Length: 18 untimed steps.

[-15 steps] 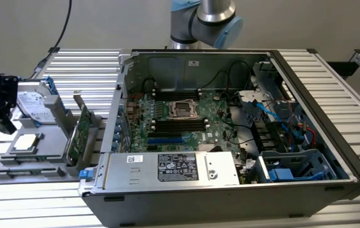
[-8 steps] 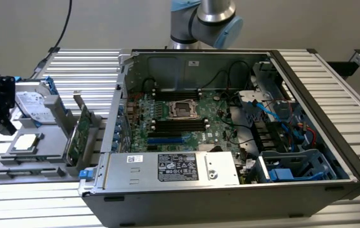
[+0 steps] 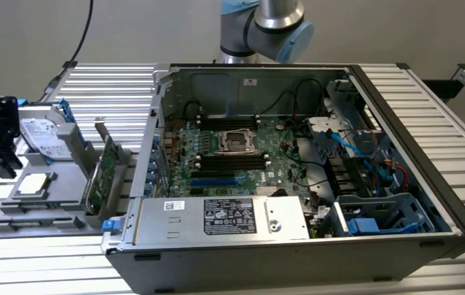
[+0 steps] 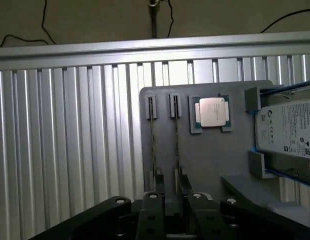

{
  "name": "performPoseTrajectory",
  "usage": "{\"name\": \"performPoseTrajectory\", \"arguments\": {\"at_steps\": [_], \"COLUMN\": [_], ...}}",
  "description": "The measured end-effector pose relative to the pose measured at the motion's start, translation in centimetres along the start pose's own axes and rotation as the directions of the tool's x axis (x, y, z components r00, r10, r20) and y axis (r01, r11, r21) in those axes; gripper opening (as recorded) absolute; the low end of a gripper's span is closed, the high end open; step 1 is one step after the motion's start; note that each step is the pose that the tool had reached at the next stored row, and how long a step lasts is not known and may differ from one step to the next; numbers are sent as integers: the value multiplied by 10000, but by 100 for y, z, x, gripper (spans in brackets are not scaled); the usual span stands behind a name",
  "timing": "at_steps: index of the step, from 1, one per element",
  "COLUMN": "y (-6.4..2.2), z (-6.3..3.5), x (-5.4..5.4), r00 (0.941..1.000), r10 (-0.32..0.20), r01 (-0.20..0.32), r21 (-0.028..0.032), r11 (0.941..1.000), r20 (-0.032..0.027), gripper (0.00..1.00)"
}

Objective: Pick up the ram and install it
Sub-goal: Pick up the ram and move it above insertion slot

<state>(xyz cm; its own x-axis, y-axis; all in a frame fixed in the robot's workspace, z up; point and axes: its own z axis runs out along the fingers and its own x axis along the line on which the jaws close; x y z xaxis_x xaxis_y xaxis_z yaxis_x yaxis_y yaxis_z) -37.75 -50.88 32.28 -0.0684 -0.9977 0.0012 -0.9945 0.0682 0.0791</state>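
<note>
Two ram sticks stand on edge in slots of the grey parts tray [image 4: 205, 155]: one ram stick [image 4: 176, 140] and a second one [image 4: 152, 140] beside it. My gripper [image 4: 175, 199] hangs over their near ends with its black fingers [image 4: 152, 200] nearly closed. They are clear of the sticks. In the exterior view my gripper [image 3: 3, 167] is at the far left, above the tray [image 3: 19, 221]. The motherboard [image 3: 232, 153] with its long black slots [image 3: 230, 161] lies inside the open computer case [image 3: 396, 147].
The tray also holds a CPU [image 4: 212, 111], a hard drive [image 4: 290, 130] in a blue-railed bay, and an upright green expansion card [image 3: 105, 169]. The case's tall side wall stands between the tray and the motherboard. The slatted aluminium table [image 4: 70, 145] lies around them.
</note>
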Motion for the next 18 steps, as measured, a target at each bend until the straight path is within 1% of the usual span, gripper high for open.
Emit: {"name": "performPoseTrajectory", "arguments": {"at_steps": [1, 2, 3, 6, 9, 15, 18], "y": [0, 1, 2, 24, 24, 17, 18], "z": [0, 0, 7, 63, 113, 198, 253], "x": [0, 0, 1, 6, 21, 39, 46], "r00": [10000, 10000, 10000, 10000, 9999, 9972, 9955], "r10": [0, -1, -2, -32, -149, -747, -944], "r01": [0, 1, 2, 32, 149, 746, 944], "r21": [0, -1, 0, 1, -11, -78, -81], "r11": [10000, 10000, 10000, 10000, 9999, 9972, 9955], "r20": [-1, 0, 0, -2, -12, -59, -72], "gripper": [29, 29, 36, 36, 36, 36, 36]}}
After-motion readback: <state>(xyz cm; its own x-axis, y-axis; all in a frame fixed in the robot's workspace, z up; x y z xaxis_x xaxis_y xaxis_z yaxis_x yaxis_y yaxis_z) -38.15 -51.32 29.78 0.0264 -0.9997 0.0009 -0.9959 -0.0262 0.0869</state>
